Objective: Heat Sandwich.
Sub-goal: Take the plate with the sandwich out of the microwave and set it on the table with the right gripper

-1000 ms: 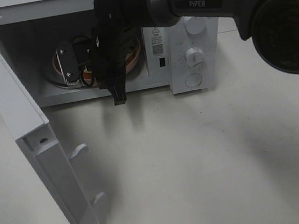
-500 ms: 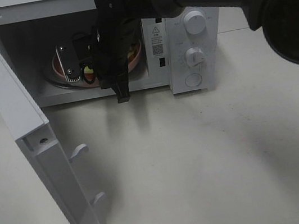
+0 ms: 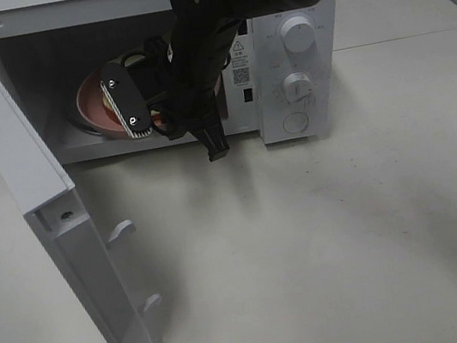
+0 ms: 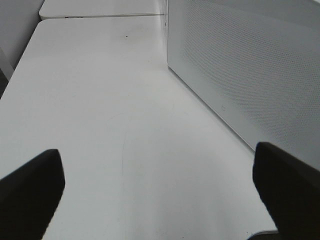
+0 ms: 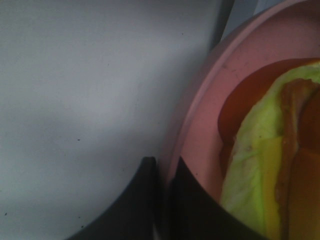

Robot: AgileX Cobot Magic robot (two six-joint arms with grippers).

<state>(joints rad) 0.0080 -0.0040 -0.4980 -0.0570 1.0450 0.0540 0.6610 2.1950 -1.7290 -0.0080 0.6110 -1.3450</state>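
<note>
Right jaws (image 5: 162,172): pressed onto the plate's rim, one finger on each side of it, barely a slit between them
Plate (image 5: 200,130): pink, round, pinched at its edge by the right jaws; in the high view it (image 3: 96,101) sits inside the microwave, partly behind the right arm
Sandwich (image 5: 265,165): on the plate, just beyond the right jaws and inward from the pinched rim; yellow-green lettuce and reddish-brown meat show, the bread is out of the wrist picture; in the high view it is almost wholly hidden by the arm
Right arm (image 3: 207,36): black, reaches from the right side down into the open cavity, its wrist at the cavity mouth
Microwave (image 3: 297,82): white, at the back of the tabletop, two knobs on its front panel beside the cavity
Door (image 3: 28,168): swung wide open, standing out toward the front, two latch hooks on its inner face
Left jaws (image 4: 160,175): spread wide, both dark tips at the picture's edges, nothing between them; bare tabletop (image 4: 100,100) under them, the microwave's perforated side wall just to one side
Left arm: not seen in the high view
</note>
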